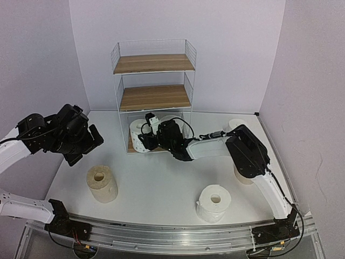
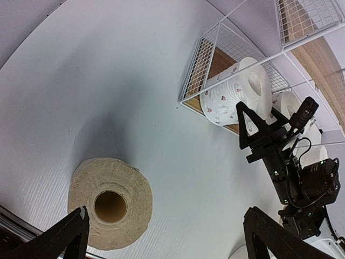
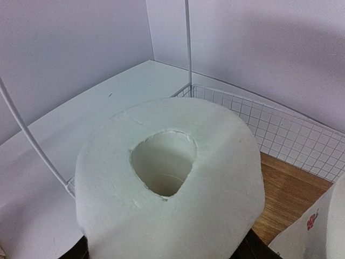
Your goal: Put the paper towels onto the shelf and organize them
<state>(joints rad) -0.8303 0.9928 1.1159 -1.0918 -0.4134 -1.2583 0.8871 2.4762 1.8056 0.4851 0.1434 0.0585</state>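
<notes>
Though half-hidden overhead — white roll (image 3: 226, 162), right-wrist view

1. Robot lab test cell, not a home.
2. White counter (image 1: 161, 189), boxed in by bare pale-lilac walls (image 1: 226, 54) on three sides.
3. Aluminium rail (image 1: 178, 234) along the near edge carries two bolted arm bases (image 1: 275, 233); cables (image 1: 81, 245) lie exposed.
4. A small wire shelf (image 1: 153, 97) and scattered paper rolls (image 1: 102, 183) sit on the counter.

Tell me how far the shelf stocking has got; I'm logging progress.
Done: one dotted roll sits on the bottom board of the shelf. In hand: another dotted roll, held just beside it. Left: at least the tan roll and a white roll are on the table; both upper boards are bare.
</notes>
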